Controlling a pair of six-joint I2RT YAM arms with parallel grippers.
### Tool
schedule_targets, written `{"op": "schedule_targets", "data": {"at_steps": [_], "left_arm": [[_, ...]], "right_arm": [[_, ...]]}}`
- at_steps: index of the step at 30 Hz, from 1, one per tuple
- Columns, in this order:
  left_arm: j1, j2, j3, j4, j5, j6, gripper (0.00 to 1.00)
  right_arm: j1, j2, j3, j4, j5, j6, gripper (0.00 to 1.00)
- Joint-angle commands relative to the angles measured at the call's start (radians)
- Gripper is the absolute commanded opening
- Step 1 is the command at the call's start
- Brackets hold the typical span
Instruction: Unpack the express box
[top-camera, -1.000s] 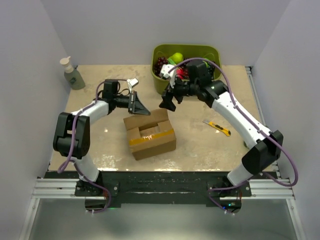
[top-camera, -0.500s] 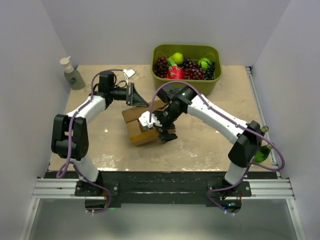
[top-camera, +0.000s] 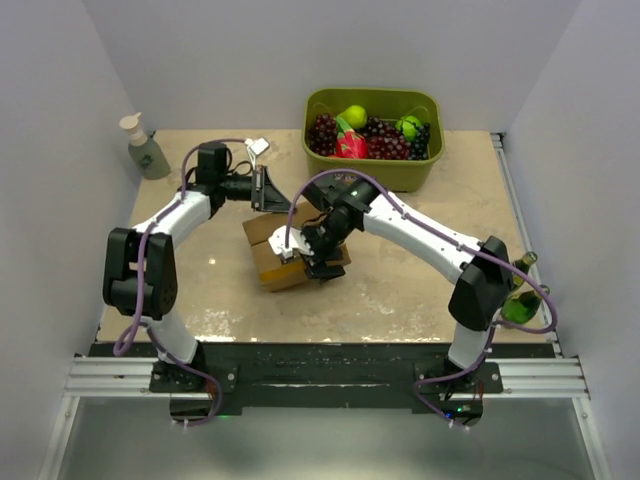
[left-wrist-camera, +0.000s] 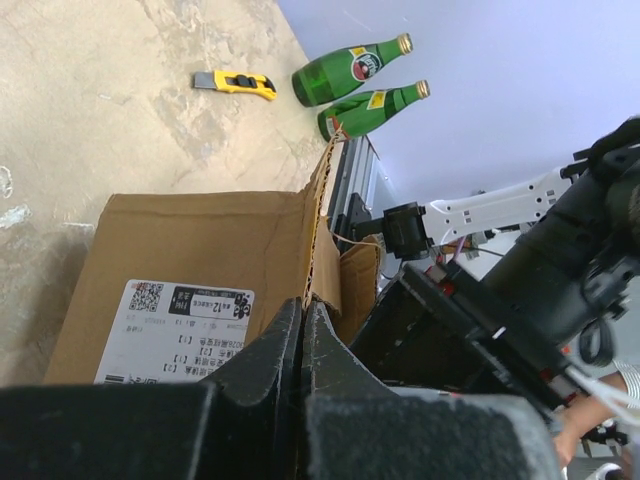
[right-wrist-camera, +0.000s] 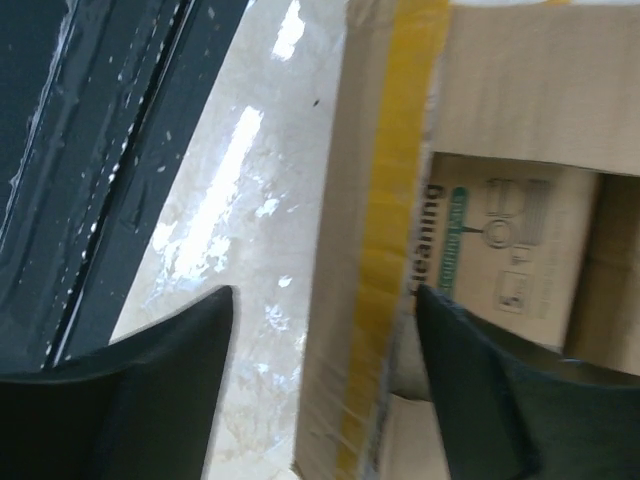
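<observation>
The express box (top-camera: 270, 272) is a brown carton at the table's middle, with yellow tape on its front flap (right-wrist-camera: 400, 180) and a white label (left-wrist-camera: 175, 320) on one side. My left gripper (top-camera: 268, 196) is at the box's far edge. In the left wrist view it (left-wrist-camera: 302, 305) is shut on the edge of an upright flap (left-wrist-camera: 322, 240). My right gripper (top-camera: 310, 256) is over the box's near side. It (right-wrist-camera: 325, 300) is open and straddles the taped flap, one finger over the table, the other inside above a printed inner carton (right-wrist-camera: 500, 240).
A green bin (top-camera: 380, 176) of fruit stands at the back right. A soap bottle (top-camera: 144, 150) stands at the back left. Two green glass bottles (top-camera: 522, 292) stand at the right edge, with a yellow utility knife (left-wrist-camera: 235, 83) near them.
My right arm swung from near the bin down onto the box's front, then shifted slightly left. My left gripper moved back a little, and the box shifted slightly back with it.
</observation>
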Motion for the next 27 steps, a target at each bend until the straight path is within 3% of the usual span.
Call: {"op": "schedule_targets", "data": {"at_steps": [1,3,6,7,12,17,27], "left_arm": [[0.014,0.012,0.043,0.030,0.042,-0.040,0.00],[0.020,0.023,0.042,0.030,0.042,-0.053,0.00],[0.030,0.044,0.039,0.080,0.047,-0.078,0.00],[0.034,0.050,0.037,0.099,0.053,-0.086,0.00],[0.057,0.115,0.039,0.133,0.061,-0.126,0.00],[0.076,0.171,0.046,0.169,0.073,-0.152,0.00],[0.078,0.182,0.097,0.185,0.110,-0.126,0.00]], "right_arm": [[0.033,-0.043,-0.056,0.074,0.084,0.071,0.59],[0.051,-0.096,-0.117,0.251,0.203,0.162,0.47],[0.070,-0.239,-0.253,0.527,0.390,0.228,0.07],[0.077,-0.324,-0.295,0.593,0.429,0.230,0.00],[0.181,-0.569,-0.670,0.915,0.523,0.018,0.00],[0.263,-0.750,-0.957,1.053,0.523,-0.126,0.00],[0.271,-0.705,-1.131,1.127,0.618,-0.159,0.03]]}}
